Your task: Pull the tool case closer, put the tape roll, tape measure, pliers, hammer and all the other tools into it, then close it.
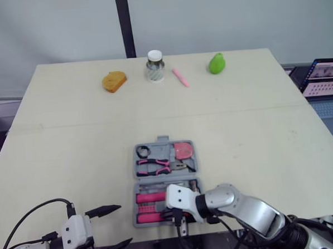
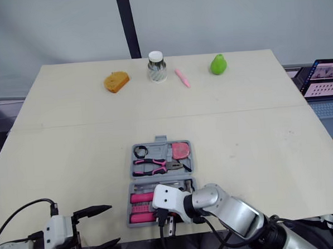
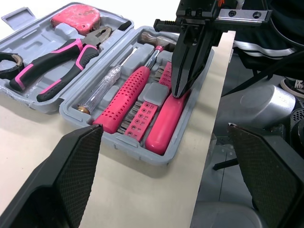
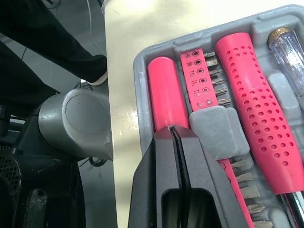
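Pale cream table (image 1: 239,132) across nearly the whole scene, one faint seam from side to side. Blue-grey wall behind, with one dark upright post (image 1: 125,23). One open laptop (image 1: 323,77) off the right side.

One grey plastic tool case (image 1: 158,178), lying open and flat near the front edge, roughly centred, latch tab toward the far side. In the far half: one pliers (image 1: 157,167) with pink-and-black grips, one pink tape measure (image 1: 183,150), one black tape roll (image 1: 143,151). In the near half: two pink handles, one dotted handle (image 3: 126,95) and one smooth handle (image 3: 164,126), a pink strip of bits (image 3: 142,116) between them, plus one clear-bodied screwdriver (image 3: 107,83).

Right gripper (image 3: 179,92) over the near half, fingers pressed together with nothing between, tips touching the smooth handle. Left gripper (image 1: 122,224) at the front edge just left of the case, fingers spread wide, empty.

Along the far edge, four small things well apart from the case: one orange lump (image 1: 114,81), one white-lidded jar (image 1: 155,66), one green pear shape (image 1: 217,63), one pink pen (image 1: 180,77).
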